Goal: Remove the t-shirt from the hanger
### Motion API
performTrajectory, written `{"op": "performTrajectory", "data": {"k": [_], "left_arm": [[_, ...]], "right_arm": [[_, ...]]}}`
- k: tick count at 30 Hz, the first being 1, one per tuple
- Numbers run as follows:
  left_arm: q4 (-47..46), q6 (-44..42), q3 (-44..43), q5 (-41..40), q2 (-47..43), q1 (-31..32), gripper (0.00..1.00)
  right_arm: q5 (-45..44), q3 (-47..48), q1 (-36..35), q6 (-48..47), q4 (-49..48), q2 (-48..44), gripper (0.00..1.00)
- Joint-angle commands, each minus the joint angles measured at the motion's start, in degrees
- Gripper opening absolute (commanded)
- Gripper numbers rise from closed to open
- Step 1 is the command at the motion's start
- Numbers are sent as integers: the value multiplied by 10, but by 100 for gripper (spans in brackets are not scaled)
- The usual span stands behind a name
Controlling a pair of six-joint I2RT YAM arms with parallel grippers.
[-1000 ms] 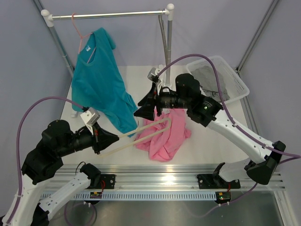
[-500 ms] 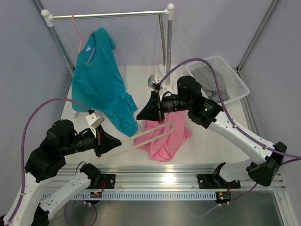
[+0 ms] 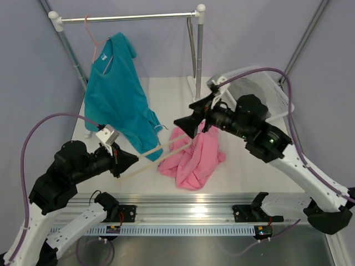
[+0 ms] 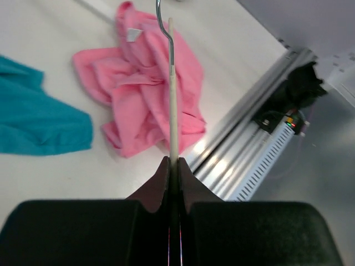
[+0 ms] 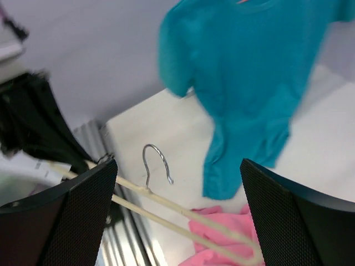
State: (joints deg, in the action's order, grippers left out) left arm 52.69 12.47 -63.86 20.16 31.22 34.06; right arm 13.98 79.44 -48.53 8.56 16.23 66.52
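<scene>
- Since the earlier frame, the right gripper (image 3: 186, 113) had risen a little higher above the pink heap and drawn back toward the right. Its jaws stood spread wide with nothing between them.
- Over the same stretch the left gripper (image 4: 173, 169) kept much the same place at the near left, its jaws clenched on one end of the hanger (image 4: 173, 100).
- We saw the hanger held low, slanting out over the tabletop (image 3: 244, 166) toward the t-shirt (image 3: 194, 163).
- We found the t-shirt lying crumpled on the tabletop between the two arms, resting under its own weight with neither gripper on it.
- We could not tell whether the hanger's far corner was still inside a fold of the pink cloth. From the right wrist view it ended right at the fabric's edge.
- Our first worry was that a pull by the left arm would drag the whole heap along if that corner was still caught, since nothing pinned the cloth down.
- Our second worry was the metal hook (image 5: 146, 169), which sat near the hem of the hanging teal shirt (image 3: 116, 94). We judged that a swing to the left could snag it.
- We also judged that a single-end hold on a thin rod could let the hanger twist or slip.
</scene>
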Motion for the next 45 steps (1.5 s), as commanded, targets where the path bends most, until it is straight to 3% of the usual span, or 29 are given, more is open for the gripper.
{"op": "performTrajectory", "data": {"k": [1, 5, 10, 15, 23, 32, 45], "left_arm": [[-8, 10, -11, -201, 16, 0, 0], [-51, 25, -51, -313, 71, 0, 0], [-153, 13, -130, -399, 185, 1, 0], [-185, -15, -237, -487, 308, 0, 0], [-305, -111, -383, -474, 452, 0, 0], [-358, -185, -535, -499, 583, -1, 0], [-344, -194, -621, -479, 687, -45, 0]], "right_arm": [[-266, 21, -1, 59, 34, -87, 99], [-326, 11, -1, 66, 90, -158, 100], [-324, -4, -1, 76, 141, -227, 99], [-306, -61, -2, 72, 149, -292, 99], [-279, -97, -2, 93, 158, -311, 100], [-272, -106, -1, 95, 159, -300, 100], [-254, -115, -1, 98, 151, -326, 100]]}}
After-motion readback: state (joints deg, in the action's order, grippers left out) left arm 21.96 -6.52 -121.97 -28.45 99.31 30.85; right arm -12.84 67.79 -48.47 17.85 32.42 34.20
